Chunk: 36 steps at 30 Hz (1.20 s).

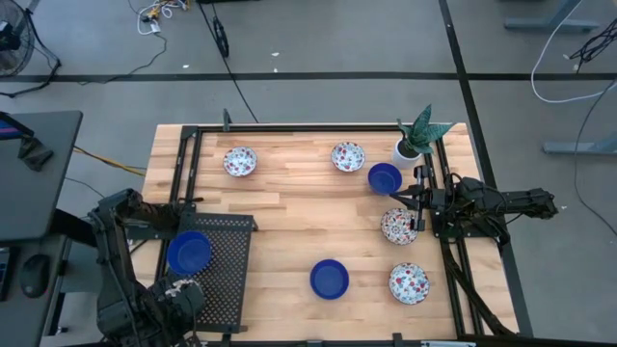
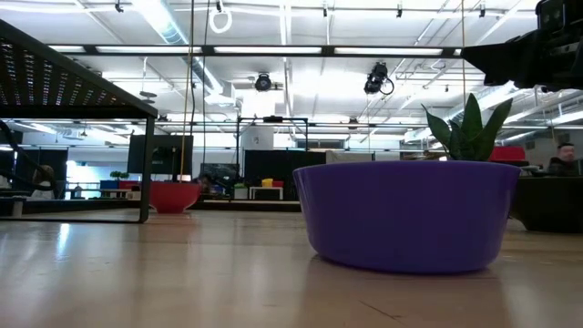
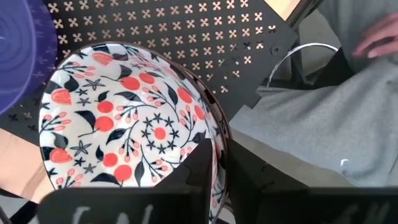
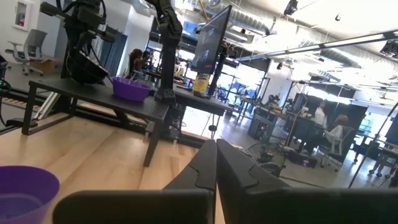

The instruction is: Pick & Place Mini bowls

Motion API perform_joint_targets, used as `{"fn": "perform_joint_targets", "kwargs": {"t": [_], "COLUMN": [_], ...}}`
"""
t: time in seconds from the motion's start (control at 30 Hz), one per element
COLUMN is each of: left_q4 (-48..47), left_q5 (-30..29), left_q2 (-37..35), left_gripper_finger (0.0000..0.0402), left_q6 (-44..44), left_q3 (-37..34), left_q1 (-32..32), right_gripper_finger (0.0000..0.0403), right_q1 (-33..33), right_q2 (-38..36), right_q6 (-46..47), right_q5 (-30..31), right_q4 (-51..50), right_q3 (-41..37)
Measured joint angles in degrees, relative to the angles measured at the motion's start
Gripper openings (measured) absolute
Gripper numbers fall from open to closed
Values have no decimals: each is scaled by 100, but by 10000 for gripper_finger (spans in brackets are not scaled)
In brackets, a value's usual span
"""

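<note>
My left gripper point(image 1: 179, 289) is at the table's near left corner, over the black perforated rack point(image 1: 228, 262), shut on a floral mini bowl point(image 3: 118, 118). A blue mini bowl point(image 1: 189, 252) sits on the rack beside it. On the wood lie floral bowls point(image 1: 240, 161) point(image 1: 348, 155) point(image 1: 397, 226) point(image 1: 409, 282) and blue bowls point(image 1: 384, 177) point(image 1: 329, 279). My right gripper point(image 1: 416, 207) is shut with nothing in it and hangs at the table's right side, between the blue bowl and the floral bowl there. My left gripper holds the floral bowl by its rim point(image 3: 217, 134), pinched with one finger point(image 3: 200, 163) inside the bowl and the other outside the wall. The bowl's mouth faces the wrist camera, over the rack. Whether its base rests on the rack I cannot tell.
A white plant pot with a green plant point(image 1: 413, 143) stands at the far right, close to the blue bowl. The raised rack fills the near left corner. Black rails point(image 1: 445, 207) run along the table's sides. A person's hand point(image 3: 380, 34) shows beyond the rack.
</note>
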Motion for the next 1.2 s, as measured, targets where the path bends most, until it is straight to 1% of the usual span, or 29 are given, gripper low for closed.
{"fn": "perform_joint_targets", "kwargs": {"t": [0.2,0.4,0.5,0.6,0.73,0.87,1.03,1.2], "left_q4": [12,23,9,5,48,220,312,310], "left_q5": [228,326,365,484,487,590,765,879], "left_q2": [0,0,0,0,0,0,0,0], "left_gripper_finger": [46,50,68,97,135,165,182,179], "left_q6": [-57,-97,-199,-217,-263,-314,-343,-341], "left_q3": [2,2,2,2,2,2,2,2], "left_q1": [2,2,2,2,0,0,2,7], "right_gripper_finger": [9,9,9,9,9,9,9,9], "right_q1": [0,0,-1,0,-2,-2,-2,-2], "right_q2": [0,0,0,0,0,0,0,0], "right_q6": [1,0,2,2,0,1,1,1], "right_q5": [0,0,0,0,0,0,-1,-1], "right_q4": [0,0,0,0,0,-2,-1,-1], "right_q3": [0,2,0,2,0,2,1,2]}}
